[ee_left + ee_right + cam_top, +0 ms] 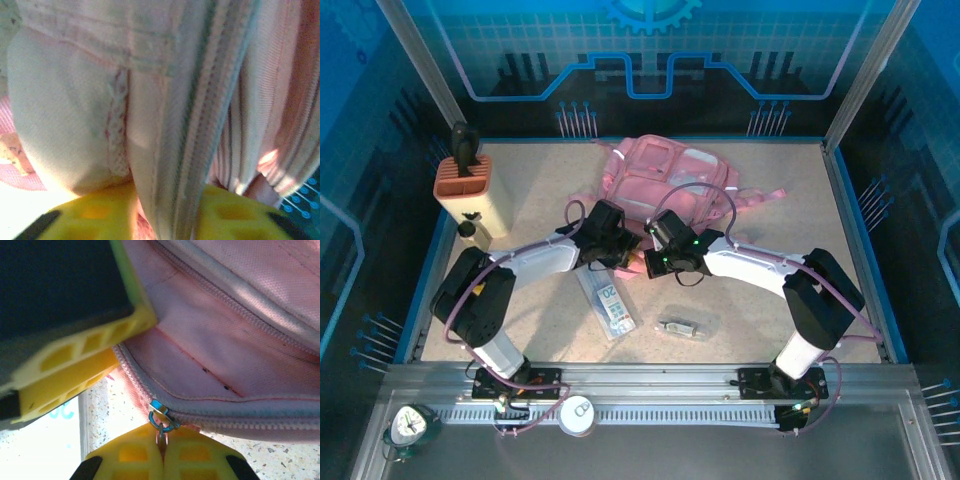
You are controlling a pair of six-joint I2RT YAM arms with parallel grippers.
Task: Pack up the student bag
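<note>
Closed right end effector (161, 441) pinches silver metal zip pull (161, 421) at six o'clock; left end effector (167, 212) clamps soft pink fabric student bag (670, 178). Best pulled steadily, fabric kept taut.

I see two black base plates (515, 380) bolted on the grey slotted metal rail (660, 385). Above that rail, the left arm (535, 262) and right arm (760, 268) have white shells, bulky black joints and mauve cables. The left tool (165, 220) and right tool (161, 452) carry yellow plastic fingers (127, 455) moulded with square pockets. Green lights (665, 262) glow on the right one's black housing.
</note>
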